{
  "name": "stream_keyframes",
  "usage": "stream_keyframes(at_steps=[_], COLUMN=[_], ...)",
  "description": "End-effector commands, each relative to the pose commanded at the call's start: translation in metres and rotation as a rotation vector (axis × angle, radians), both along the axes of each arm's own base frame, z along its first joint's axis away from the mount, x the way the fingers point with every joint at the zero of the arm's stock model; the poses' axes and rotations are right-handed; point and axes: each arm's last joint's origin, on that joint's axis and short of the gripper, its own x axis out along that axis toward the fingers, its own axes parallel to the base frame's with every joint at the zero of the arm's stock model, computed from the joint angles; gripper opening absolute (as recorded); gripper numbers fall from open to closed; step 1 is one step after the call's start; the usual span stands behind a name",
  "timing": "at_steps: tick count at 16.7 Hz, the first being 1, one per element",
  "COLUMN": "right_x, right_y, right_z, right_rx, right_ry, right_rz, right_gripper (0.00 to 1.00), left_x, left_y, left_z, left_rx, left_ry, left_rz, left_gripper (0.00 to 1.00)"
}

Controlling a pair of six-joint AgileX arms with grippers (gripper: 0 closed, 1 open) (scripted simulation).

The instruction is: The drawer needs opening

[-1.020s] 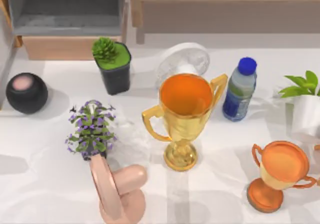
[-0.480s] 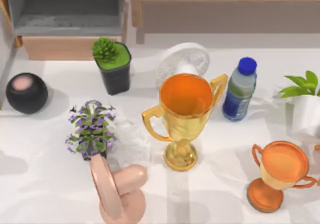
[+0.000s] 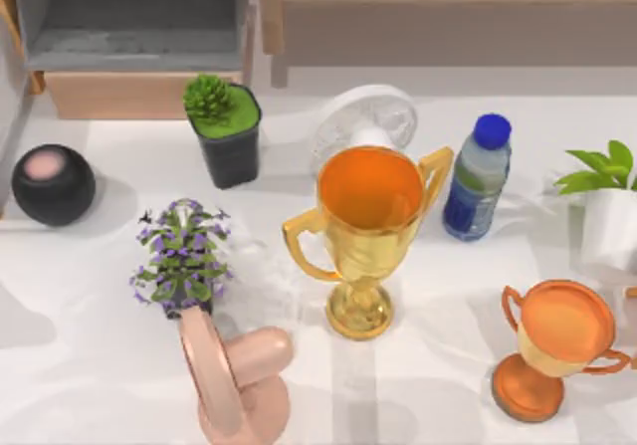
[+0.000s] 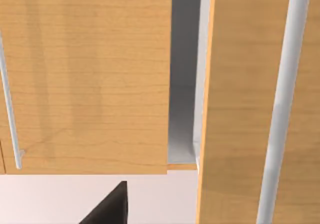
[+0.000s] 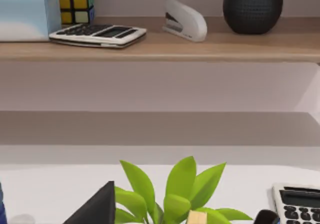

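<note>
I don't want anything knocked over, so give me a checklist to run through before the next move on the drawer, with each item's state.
1. Drawer pulled out, grey floor showing: ok.
2. Room before its tan front: not ok, the succulent pot stands at its right end; whether they touch, cannot tell.
3. Black speaker apart from the front: ok.
4. Left pincer close to a wooden front with a bar handle: ok; whether that is the drawer's, cannot tell.
5. Right pincer idle by the leafy plant, facing the shelf: ok.
</note>
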Motion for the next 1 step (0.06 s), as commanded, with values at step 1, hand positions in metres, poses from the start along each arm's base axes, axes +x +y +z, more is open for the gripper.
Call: stream_keyframes(at_steps=[1], right_x=[0.0000], right_y=[0.0000], right_z=[0.0000], right_rx=[0.000], right_ry=[0.000], right_rz=[0.000], right_gripper=[1.00], left_x=[0.0000], left_y=[0.0000], left_z=[0.0000], left_rx=[0.000], left_ry=[0.000], left_rz=[0.000], left_gripper=[1.00])
